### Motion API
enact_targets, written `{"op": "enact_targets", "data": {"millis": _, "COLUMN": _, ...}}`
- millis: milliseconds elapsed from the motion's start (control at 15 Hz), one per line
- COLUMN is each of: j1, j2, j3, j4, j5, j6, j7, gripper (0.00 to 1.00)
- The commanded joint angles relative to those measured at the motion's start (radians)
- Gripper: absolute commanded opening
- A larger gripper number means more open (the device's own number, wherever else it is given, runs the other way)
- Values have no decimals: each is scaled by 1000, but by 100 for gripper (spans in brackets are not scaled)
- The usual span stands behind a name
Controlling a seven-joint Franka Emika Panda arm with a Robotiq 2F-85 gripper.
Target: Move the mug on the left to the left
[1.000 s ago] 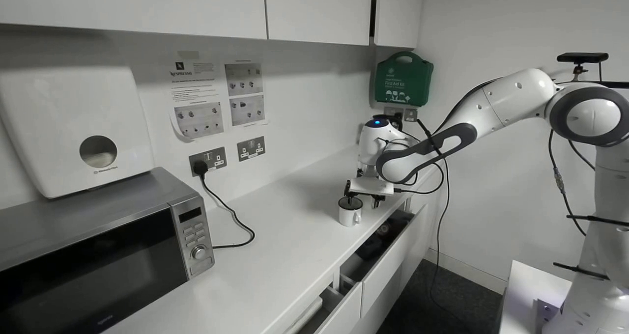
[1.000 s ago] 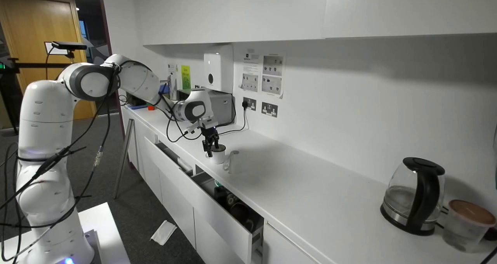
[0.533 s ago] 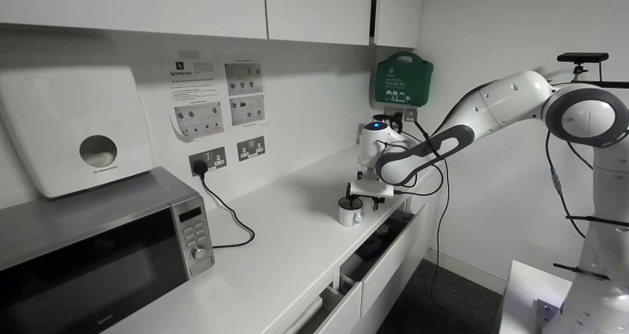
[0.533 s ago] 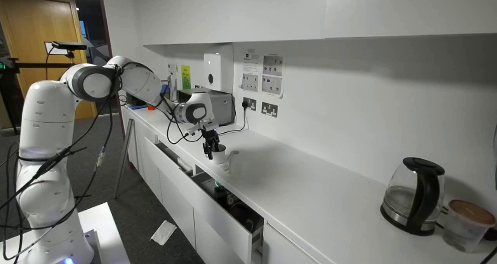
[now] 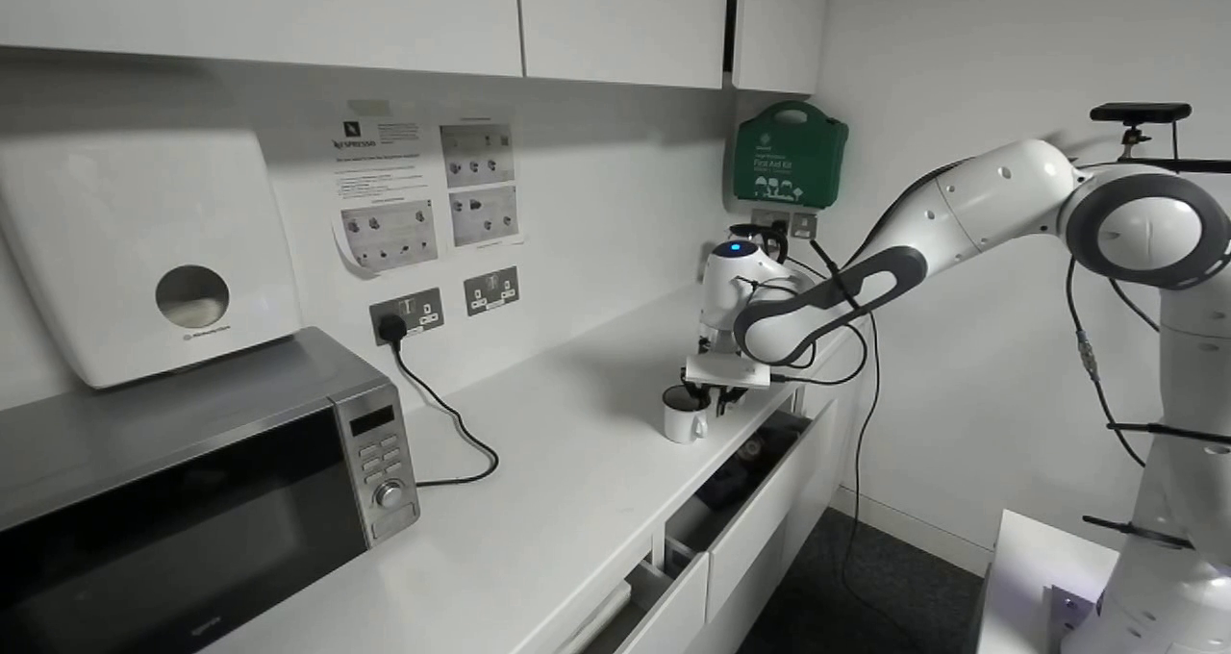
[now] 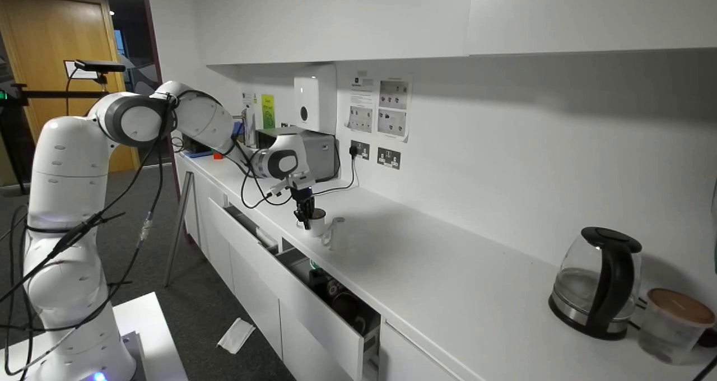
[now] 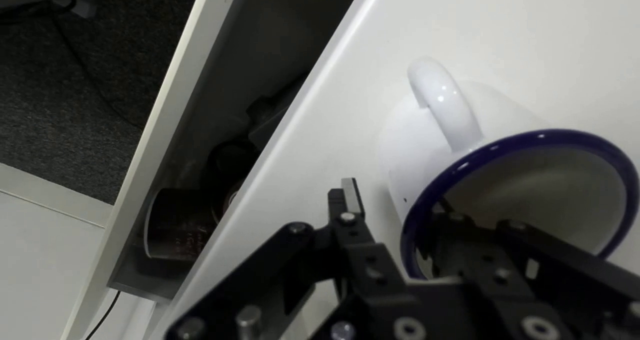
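Note:
The white mug [image 5: 680, 429] stands upright on the counter, near its front edge. Its dark blue rim [image 7: 537, 139] and greyish inside fill the right of the wrist view, with the handle [image 7: 445, 100] pointing up. My gripper [image 7: 392, 215] straddles the near wall of this mug. One finger reaches inside past the rim, its tip lost in the dark; the other finger [image 7: 353, 197] is outside. Between that outer finger and the wall a strip of counter shows, so the jaws stand part-way apart without a visible grip. In an exterior view the mug [image 6: 318, 225] is partly behind the gripper.
An open drawer [image 5: 769, 510] holding dark cups lies below the counter edge beside the mug. A microwave [image 5: 375, 462] stands at the far end. Close to the mug is a pale, see-through shape [image 6: 334, 232]. A kettle [image 6: 608, 291] and a lidded tub [image 6: 672, 330] stand farther along.
The gripper has come down slightly, and its jaws have moved much closer together around the mug's wall. The mug stays about where it was.

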Motion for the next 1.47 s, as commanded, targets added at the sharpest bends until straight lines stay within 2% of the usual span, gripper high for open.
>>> {"op": "enact_targets", "data": {"millis": 0, "j1": 24, "j2": 13, "j3": -21, "j4": 30, "j5": 15, "j6": -20, "j7": -30, "gripper": 1}}
{"op": "enact_targets", "data": {"millis": 667, "j1": 57, "j2": -1, "j3": -22, "j4": 46, "j5": -8, "j6": -36, "j7": -22, "gripper": 2}}
{"op": "enact_targets", "data": {"millis": 1067, "j1": 111, "j2": -3, "j3": -17, "j4": 127, "j5": -64, "j6": -77, "j7": -8, "gripper": 2}}
{"op": "enact_targets", "data": {"millis": 1400, "j1": 167, "j2": 19, "j3": -5, "j4": 226, "j5": -150, "j6": -166, "j7": -7, "gripper": 2}}
